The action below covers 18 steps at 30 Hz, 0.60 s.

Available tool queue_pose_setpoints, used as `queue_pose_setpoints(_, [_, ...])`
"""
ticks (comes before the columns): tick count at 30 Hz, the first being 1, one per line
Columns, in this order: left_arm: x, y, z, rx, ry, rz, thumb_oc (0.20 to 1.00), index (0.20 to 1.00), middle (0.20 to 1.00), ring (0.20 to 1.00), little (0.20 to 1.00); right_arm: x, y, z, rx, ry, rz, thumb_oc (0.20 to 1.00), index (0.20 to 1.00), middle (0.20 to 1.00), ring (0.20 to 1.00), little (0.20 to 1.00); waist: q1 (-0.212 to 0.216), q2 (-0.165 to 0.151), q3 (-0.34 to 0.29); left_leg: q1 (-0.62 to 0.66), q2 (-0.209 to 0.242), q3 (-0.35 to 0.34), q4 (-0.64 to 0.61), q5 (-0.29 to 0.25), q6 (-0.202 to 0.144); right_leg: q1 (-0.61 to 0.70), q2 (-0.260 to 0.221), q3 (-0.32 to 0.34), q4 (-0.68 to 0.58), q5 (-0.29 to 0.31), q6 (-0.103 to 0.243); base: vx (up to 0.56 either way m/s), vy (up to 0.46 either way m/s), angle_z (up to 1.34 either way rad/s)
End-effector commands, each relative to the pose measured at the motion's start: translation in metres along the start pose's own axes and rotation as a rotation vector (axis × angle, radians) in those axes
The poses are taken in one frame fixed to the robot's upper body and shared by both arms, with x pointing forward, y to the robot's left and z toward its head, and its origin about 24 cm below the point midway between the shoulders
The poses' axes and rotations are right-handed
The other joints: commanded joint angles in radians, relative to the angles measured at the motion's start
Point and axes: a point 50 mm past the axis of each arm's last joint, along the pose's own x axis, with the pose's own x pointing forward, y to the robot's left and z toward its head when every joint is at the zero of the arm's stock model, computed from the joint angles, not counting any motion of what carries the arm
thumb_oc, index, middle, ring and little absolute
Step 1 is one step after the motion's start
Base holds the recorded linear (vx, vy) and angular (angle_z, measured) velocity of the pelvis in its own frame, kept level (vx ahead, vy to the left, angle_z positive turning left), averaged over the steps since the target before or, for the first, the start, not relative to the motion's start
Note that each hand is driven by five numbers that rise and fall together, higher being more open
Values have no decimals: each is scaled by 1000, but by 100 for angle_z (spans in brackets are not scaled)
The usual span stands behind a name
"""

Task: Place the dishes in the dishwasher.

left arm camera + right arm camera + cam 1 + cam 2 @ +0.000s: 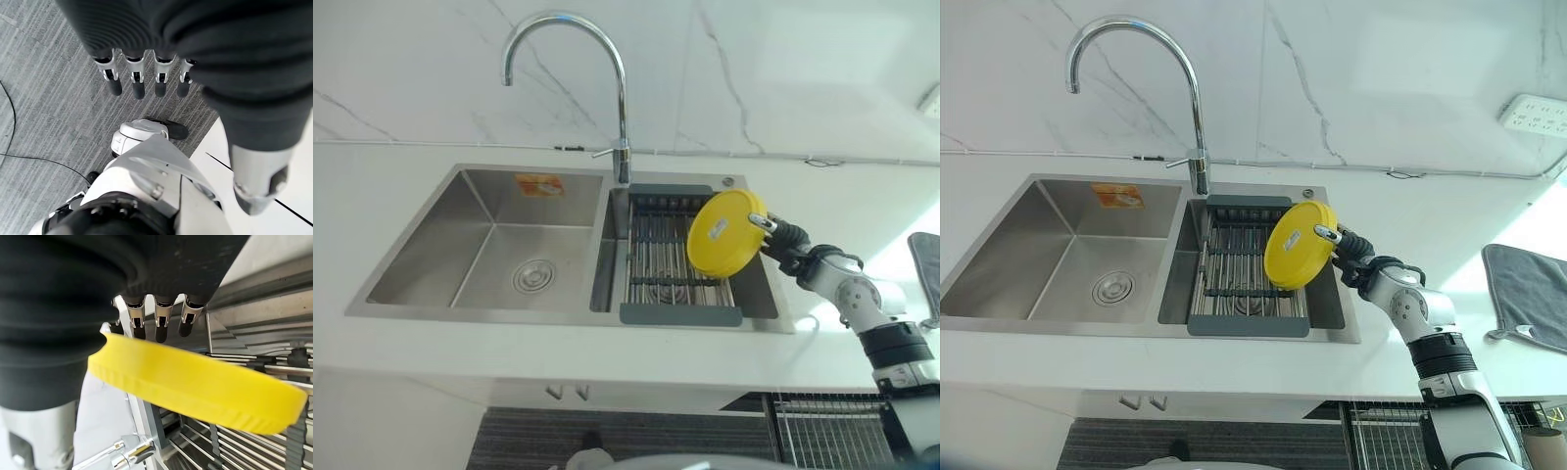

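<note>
Right hand [1347, 247]: fingers and thumb open on either side of round yellow plastic plate [1298, 245], tilted above grey sink rack [1246, 284].
Left hand [146, 78]: fingers relaxed, holding nothing.

The left hand [146, 78] hangs above a grey striped floor [44, 98], its fingers [138, 81] in a row, straight and loose, dark tips pointing down, nothing between them. Its dark ribbed cover sits just above the fingers, and the thumb [257, 181] stands apart from them, over a white panel [274, 181] crossed by a thin dark seam. That panel meets the floor in a straight slanting edge.
</note>
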Motion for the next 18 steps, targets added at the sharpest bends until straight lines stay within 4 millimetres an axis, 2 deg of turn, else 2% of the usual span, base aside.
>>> queue_pose_setpoints(1, [0, -2, 2, 61, 41, 13, 1000, 1000, 1000, 1000, 1000, 7, 3, 41, -21, -100, 6, 1000, 1000, 1000, 1000, 1000, 47, 53, -7, 68, 112, 59, 9, -70, -82, -11, -39, -41, 0, -63, 10, 2, 6, 3])
queue_pose_setpoints(18, [2, -11, 9, 51, 45, 24, 1000, 1000, 1000, 1000, 1000, 14, 2, 36, -12, -54, -15, 1000, 1000, 1000, 1000, 1000, 43, 47, -8, 71, 106, 53, 9, -76, -79, -7, -37, -35, 0, -65, 7, 6, 0, 2])
